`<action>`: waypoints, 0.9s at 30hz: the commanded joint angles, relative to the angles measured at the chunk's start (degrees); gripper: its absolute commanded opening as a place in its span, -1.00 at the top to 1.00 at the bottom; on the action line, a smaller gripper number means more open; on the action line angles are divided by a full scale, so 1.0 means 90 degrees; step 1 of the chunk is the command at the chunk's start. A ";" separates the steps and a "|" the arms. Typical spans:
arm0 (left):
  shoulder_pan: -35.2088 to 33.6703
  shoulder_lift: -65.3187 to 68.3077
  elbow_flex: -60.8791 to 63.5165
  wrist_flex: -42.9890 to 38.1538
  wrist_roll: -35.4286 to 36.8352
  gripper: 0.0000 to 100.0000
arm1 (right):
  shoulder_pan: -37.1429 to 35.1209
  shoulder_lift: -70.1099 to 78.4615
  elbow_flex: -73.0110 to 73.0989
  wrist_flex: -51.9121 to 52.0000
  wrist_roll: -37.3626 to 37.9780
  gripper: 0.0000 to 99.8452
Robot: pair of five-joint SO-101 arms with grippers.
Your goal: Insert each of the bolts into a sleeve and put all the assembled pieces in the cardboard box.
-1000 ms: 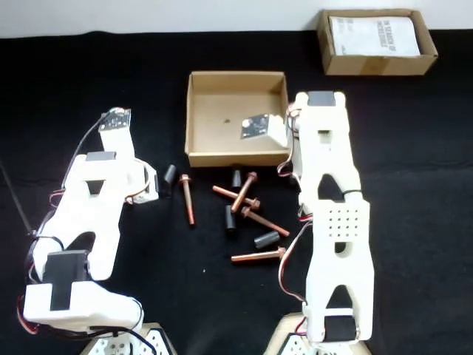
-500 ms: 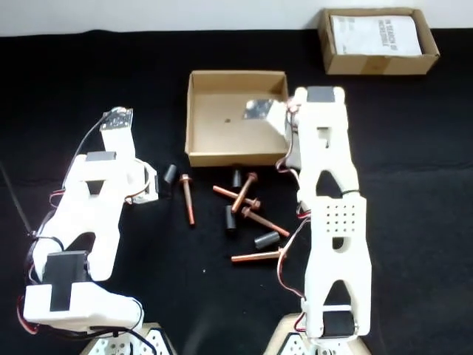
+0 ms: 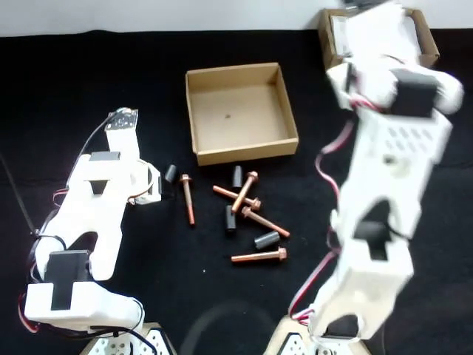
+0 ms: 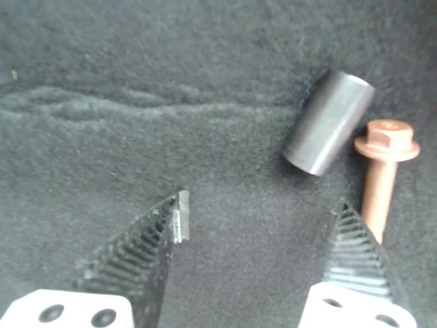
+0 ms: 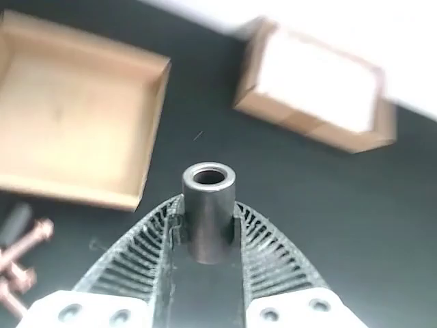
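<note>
My right gripper (image 5: pixel 208 229) is shut on a dark sleeve (image 5: pixel 208 183), held up in the air with its hollow end showing. The cardboard box (image 3: pixel 240 111) lies open and empty below, to the side of that arm (image 3: pixel 384 148). My left gripper (image 4: pixel 256 236) stands open low over the black cloth. Just beyond its fingertips lie a dark sleeve (image 4: pixel 328 123) and a copper bolt (image 4: pixel 382 171), side by side. In the high view that sleeve (image 3: pixel 171 173) and bolt (image 3: pixel 187 198) lie right of the left gripper (image 3: pixel 160 183).
Several copper bolts (image 3: pixel 244 191) and dark sleeves (image 3: pixel 230 219) lie scattered in front of the box. A second cardboard box with a paper sheet (image 3: pixel 377 37) stands at the far right, partly behind the raised right arm.
The right arm has lifted away from the cardboard box and swung up and to the right. The box has shifted and turned slightly. The left arm has barely moved.
</note>
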 commanded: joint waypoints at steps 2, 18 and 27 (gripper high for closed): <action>0.0073 -0.0024 -0.0181 0.0049 -0.0029 0.36 | 0.0405 -0.2281 0.0679 0.0063 -0.0254 0.98; 0.1011 -0.0034 -0.2379 0.3702 0.1006 0.35 | 0.0884 -1.0037 1.0642 0.0005 0.0830 0.98; 0.1617 0.0669 -0.3521 0.3731 0.1768 0.36 | 0.1685 -1.0427 1.1355 0.0005 0.0869 0.98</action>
